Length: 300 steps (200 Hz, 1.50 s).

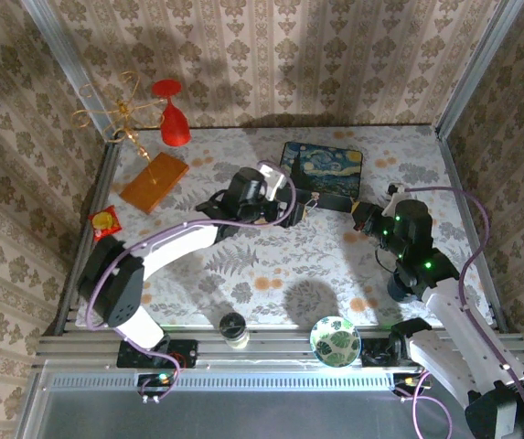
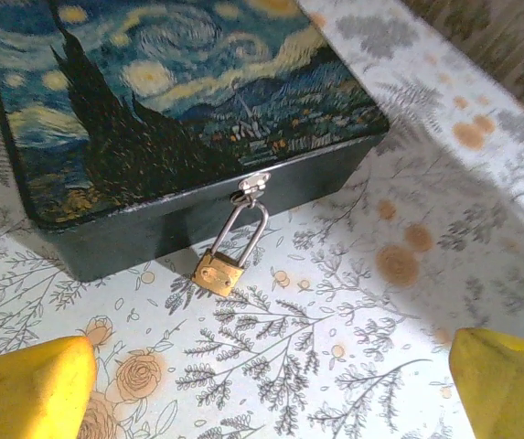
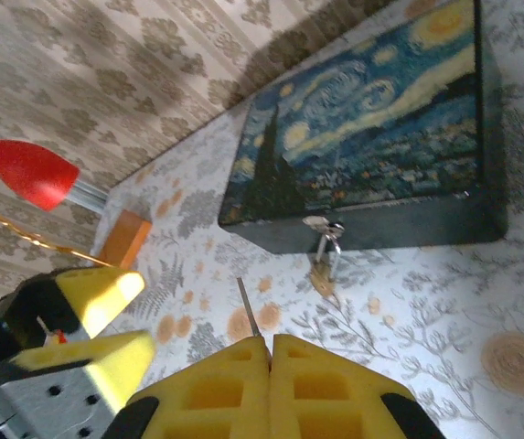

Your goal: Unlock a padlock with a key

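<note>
Two fingers of the right gripper [image 3: 270, 340] are pressed together on the key [image 3: 248, 311], whose blade projects toward 11 o'clock, probably left exposed for insertion. At 1 o'clock from it, the padlock [image 3: 324, 274] hangs by its shackle from the hasp on the front wall of the starry-night box [image 3: 362, 119], its body apparently resting on the table [image 2: 380, 366]. The left gripper [image 2: 269, 380] stands with jaws wide apart and the padlock at its 12 o'clock, likely placed to steady the lock body.
</note>
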Each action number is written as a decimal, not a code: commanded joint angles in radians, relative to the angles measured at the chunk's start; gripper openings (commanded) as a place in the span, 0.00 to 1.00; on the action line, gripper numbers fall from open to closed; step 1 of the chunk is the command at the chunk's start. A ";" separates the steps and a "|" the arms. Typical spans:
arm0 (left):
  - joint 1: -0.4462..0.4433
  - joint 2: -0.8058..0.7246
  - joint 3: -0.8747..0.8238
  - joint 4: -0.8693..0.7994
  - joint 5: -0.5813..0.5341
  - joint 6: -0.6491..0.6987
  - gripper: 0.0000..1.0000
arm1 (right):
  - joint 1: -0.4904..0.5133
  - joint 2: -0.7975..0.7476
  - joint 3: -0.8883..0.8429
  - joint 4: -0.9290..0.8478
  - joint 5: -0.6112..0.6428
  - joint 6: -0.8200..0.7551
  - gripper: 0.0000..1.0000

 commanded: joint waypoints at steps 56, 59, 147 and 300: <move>-0.055 0.293 0.232 -0.087 -0.169 0.039 0.84 | -0.010 -0.022 0.062 -0.227 0.149 -0.035 0.00; -0.061 0.304 0.241 -0.090 -0.173 0.045 0.83 | -0.011 -0.022 0.062 -0.230 0.153 -0.035 0.00; -0.092 0.518 0.442 -0.213 -0.234 0.134 0.81 | -0.017 -0.020 0.057 -0.231 0.179 -0.031 0.00; -0.061 0.649 0.561 -0.297 -0.170 0.128 0.68 | -0.022 0.008 0.080 -0.218 0.182 -0.029 0.00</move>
